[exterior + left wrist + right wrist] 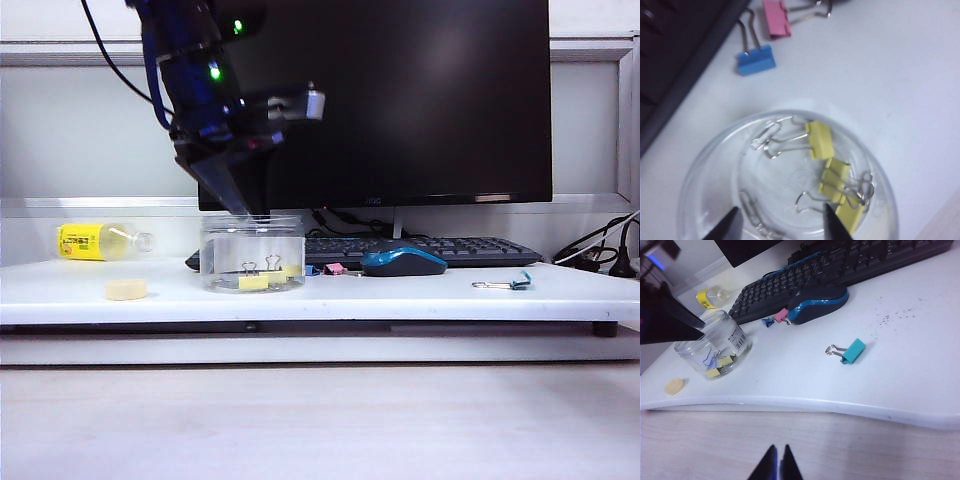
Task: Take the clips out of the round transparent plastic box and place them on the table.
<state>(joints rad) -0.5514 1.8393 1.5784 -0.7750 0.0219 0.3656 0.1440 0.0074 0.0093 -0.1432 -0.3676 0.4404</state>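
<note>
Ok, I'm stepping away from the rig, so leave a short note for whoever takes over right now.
Left gripper: open, tips just inside the mouth of the round transparent plastic box, holding nothing.
Right gripper: shut, empty, parked off the front edge of the table.
Yellow clips: all lying in the box bottom.
Done: blue, pink and teal clips out on the table.
Left: grip each clip, lift it out, set it on the table.
</note>
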